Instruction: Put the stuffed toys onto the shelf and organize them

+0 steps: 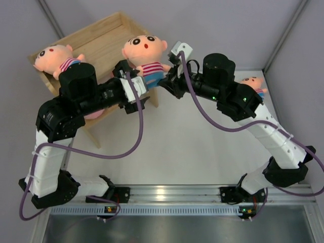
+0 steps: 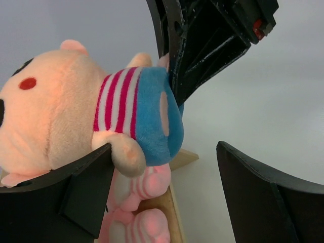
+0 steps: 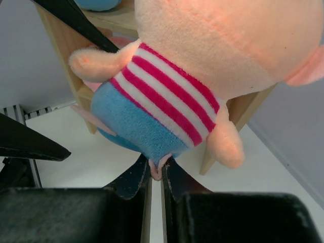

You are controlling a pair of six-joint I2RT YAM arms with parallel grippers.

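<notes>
The wooden shelf [image 1: 101, 40] stands at the back left. One doll [image 1: 53, 58] lies on its top at the left. My right gripper [image 1: 169, 78] is shut on the foot of a second doll [image 1: 145, 55] and holds it at the shelf's right end; the pinch shows in the right wrist view [image 3: 158, 169]. My left gripper [image 1: 132, 86] is open beside this doll [image 2: 101, 116], whose hand touches one finger [image 2: 76, 187]. Pink striped animals [image 2: 142, 202] lie on the lower tier. A third doll [image 1: 253, 83] sits at the right, partly hidden behind my right arm.
The shelf's leg [image 3: 61, 55] and lower edge [image 2: 172, 212] are close under the held doll. My right gripper's body [image 2: 202, 45] is just to the right of my left gripper. Grey walls close in the table at the back and the right.
</notes>
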